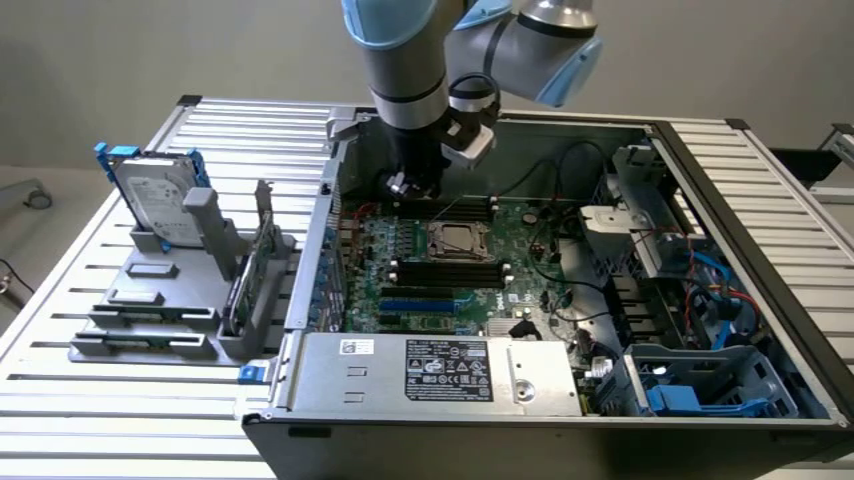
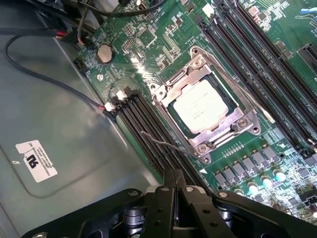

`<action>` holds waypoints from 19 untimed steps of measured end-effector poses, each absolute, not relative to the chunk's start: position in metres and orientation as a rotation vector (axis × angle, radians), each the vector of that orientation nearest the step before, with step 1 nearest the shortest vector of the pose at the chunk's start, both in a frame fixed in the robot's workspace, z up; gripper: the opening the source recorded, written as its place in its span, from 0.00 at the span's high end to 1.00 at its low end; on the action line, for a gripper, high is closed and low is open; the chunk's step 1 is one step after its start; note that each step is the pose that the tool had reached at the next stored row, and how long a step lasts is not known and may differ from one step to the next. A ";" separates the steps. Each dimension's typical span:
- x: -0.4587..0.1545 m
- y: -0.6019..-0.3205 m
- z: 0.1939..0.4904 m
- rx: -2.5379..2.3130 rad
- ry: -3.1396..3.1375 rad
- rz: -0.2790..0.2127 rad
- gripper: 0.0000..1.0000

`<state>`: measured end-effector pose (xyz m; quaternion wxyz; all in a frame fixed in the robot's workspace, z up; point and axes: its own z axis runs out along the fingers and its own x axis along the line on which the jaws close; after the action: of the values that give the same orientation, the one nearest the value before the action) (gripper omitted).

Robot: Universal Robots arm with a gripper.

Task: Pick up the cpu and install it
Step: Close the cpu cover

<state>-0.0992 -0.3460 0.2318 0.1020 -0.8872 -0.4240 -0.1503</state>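
The slatted table (image 1: 80,400) carries an open computer case (image 1: 747,180), its motherboard (image 1: 527,260) facing up. Near the board's middle sits the metal-framed socket (image 2: 171,94), and the cpu (image 2: 200,105) lies flat inside it; I judge it seated. It is square, so no long axis matters. In the exterior view it lies at about four o'clock from the tool (image 2: 174,173), near but apart. The tool's fingers are pressed together, holding nothing, tips just beside the socket's thin wire lever (image 2: 163,144).
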 end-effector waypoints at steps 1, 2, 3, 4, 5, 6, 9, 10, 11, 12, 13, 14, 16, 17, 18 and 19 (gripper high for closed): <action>-0.099 -0.346 0.231 -2.622 -1.250 -0.445 0.89; -0.099 -0.346 0.229 -2.624 -1.247 -0.446 0.89; -0.098 -0.346 0.228 -2.626 -1.246 -0.446 0.89; -0.098 -0.346 0.227 -2.628 -1.244 -0.447 0.89; -0.098 -0.346 0.226 -2.630 -1.244 -0.447 0.89; -0.098 -0.346 0.224 -2.633 -1.243 -0.447 0.89; -0.098 -0.346 0.220 -2.640 -1.241 -0.446 0.89; -0.098 -0.346 0.218 -2.642 -1.241 -0.446 0.89; -0.098 -0.346 0.217 -2.644 -1.240 -0.445 0.89; -0.098 -0.346 0.216 -2.647 -1.240 -0.444 0.89; -0.098 -0.346 0.215 -2.650 -1.240 -0.443 0.89; -0.098 -0.346 0.214 -2.653 -1.240 -0.442 0.89; -0.098 -0.345 0.211 -2.658 -1.242 -0.440 0.89; -0.098 -0.344 0.210 -2.661 -1.242 -0.438 0.89; -0.098 -0.344 0.209 -2.663 -1.242 -0.438 0.89; -0.098 -0.343 0.208 -2.664 -1.242 -0.437 0.89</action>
<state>-0.0977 -0.3429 0.2081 0.0849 -0.8933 -0.4163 -0.1467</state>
